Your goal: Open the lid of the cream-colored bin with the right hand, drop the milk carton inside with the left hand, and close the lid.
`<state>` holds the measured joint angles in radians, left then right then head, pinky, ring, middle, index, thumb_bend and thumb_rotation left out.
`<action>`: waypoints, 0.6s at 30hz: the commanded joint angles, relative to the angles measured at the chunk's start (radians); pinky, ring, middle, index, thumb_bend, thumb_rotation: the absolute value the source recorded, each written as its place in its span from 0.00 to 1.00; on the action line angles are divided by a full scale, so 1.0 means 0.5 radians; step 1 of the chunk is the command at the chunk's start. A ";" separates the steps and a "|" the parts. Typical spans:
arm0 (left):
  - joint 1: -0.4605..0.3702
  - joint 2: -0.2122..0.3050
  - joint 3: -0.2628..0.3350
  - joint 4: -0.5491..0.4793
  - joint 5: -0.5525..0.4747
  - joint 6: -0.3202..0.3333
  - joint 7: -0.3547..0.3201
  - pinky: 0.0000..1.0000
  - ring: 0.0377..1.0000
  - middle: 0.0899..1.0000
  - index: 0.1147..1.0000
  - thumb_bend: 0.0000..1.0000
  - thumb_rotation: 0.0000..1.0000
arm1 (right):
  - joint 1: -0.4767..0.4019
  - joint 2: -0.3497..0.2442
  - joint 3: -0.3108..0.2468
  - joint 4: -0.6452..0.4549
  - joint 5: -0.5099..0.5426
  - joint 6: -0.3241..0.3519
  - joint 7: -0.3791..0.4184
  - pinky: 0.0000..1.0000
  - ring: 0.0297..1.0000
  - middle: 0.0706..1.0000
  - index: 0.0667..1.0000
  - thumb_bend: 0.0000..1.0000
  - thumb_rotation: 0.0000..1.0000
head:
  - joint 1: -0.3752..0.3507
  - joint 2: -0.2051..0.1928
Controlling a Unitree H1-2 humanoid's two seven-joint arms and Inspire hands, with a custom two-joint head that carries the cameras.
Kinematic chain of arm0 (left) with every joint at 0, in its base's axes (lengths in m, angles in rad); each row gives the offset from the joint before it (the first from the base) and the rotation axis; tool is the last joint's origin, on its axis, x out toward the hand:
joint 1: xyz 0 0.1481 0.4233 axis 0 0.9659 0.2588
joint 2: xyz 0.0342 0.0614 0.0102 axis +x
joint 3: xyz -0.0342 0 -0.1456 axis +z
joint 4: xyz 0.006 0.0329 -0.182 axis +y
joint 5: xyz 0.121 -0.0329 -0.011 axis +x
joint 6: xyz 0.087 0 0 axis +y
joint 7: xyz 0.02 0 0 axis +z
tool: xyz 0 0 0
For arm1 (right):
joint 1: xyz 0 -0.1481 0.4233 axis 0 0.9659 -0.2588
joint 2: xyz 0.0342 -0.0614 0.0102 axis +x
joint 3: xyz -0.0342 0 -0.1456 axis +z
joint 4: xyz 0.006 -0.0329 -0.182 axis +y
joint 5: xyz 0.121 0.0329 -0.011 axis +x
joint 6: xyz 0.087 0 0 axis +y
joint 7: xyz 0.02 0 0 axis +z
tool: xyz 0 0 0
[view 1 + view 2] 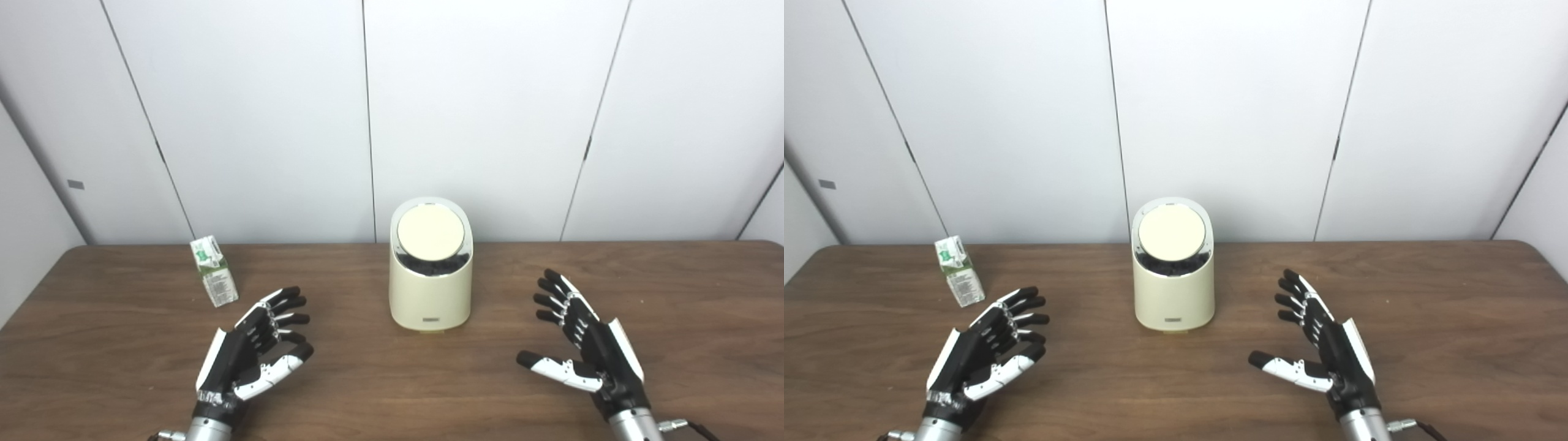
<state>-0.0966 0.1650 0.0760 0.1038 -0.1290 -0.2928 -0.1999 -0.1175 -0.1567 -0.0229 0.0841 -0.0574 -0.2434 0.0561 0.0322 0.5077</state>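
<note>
1 bin [430, 288], 1 carton [214, 271], 2 hands empty.

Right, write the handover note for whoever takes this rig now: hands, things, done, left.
Left hand: open, holds nothing, low over the table, near the milk carton.
Right hand: open, holds nothing, to the right of the cream-colored bin.
Milk carton: upright at the table's far left, untouched.
Bin: centre, toward the back; its round lid looks tilted, with a dark gap below it.
Done: nothing.
Left: right hand opens the lid, left drops the carton in, close the lid.
</note>
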 commanded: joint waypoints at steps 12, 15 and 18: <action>-0.011 0.016 0.008 0.024 -0.026 -0.043 0.004 0.60 0.71 0.79 0.83 0.72 0.28 | 0.017 0.008 0.000 0.080 0.027 -0.090 -0.005 0.79 0.84 0.89 0.91 0.78 0.33 | 0.002 -0.003; -0.009 0.013 0.010 0.017 -0.038 -0.037 0.002 0.60 0.71 0.78 0.82 0.73 0.28 | 0.016 0.008 0.000 0.085 0.021 -0.093 -0.009 0.79 0.84 0.89 0.91 0.78 0.33 | -0.001 -0.002; -0.008 0.016 0.010 0.020 -0.024 -0.049 0.006 0.60 0.71 0.78 0.82 0.72 0.27 | 0.021 0.011 0.001 0.068 0.022 -0.076 -0.009 0.78 0.84 0.89 0.91 0.78 0.33 | -0.004 -0.003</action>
<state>-0.0965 0.1656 0.0782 0.1044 -0.1348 -0.2928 -0.2004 -0.1191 -0.1567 -0.0228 0.0894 -0.0532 -0.2494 0.0565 0.0291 0.5062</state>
